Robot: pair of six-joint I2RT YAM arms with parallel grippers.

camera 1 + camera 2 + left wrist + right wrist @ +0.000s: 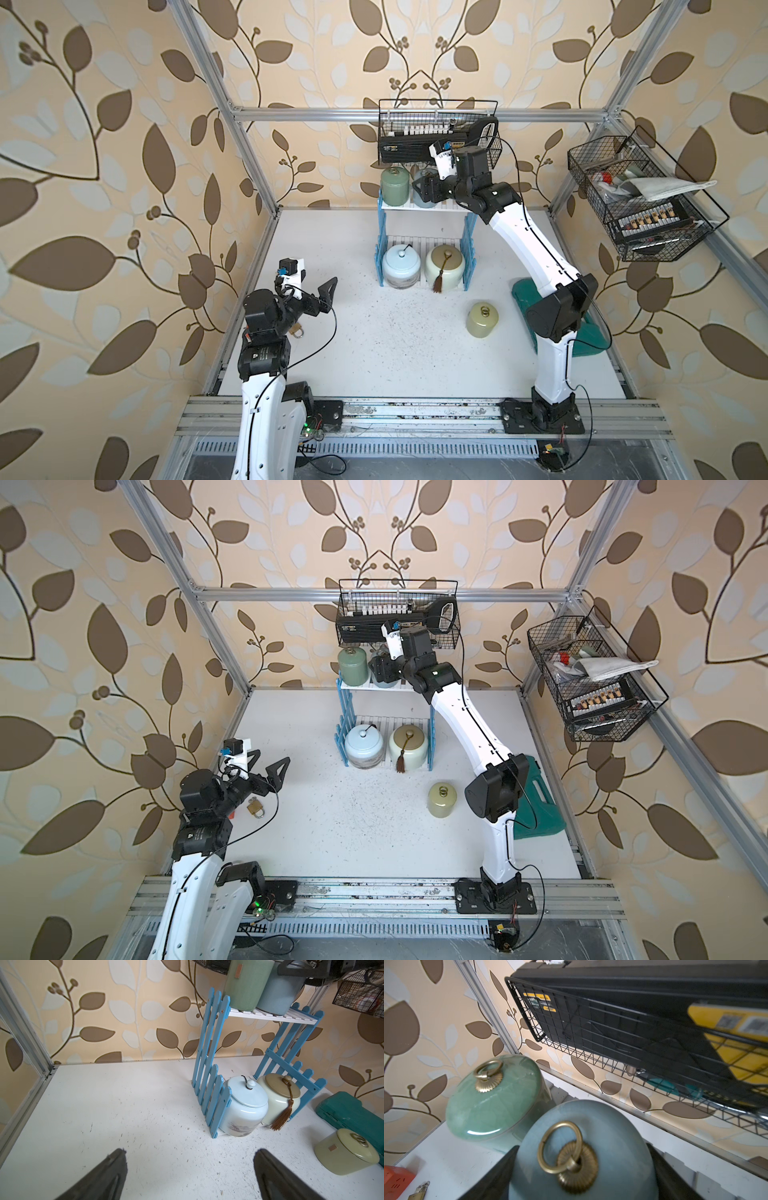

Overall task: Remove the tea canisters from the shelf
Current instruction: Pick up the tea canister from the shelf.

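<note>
1. Tight headroom: the shelf (381, 241) top tier sits just under a black wire basket (493, 149); open counter (353, 332) out front.
2. Five canisters: two top, two bottom, yellow-green canister (482, 320) on the counter.
3. Right pincer (582, 1147) straddles the ring-lidded grey-blue canister (612, 1122); clamped or not, can't tell. Left pincer (191, 1151) gapes wide.
</note>
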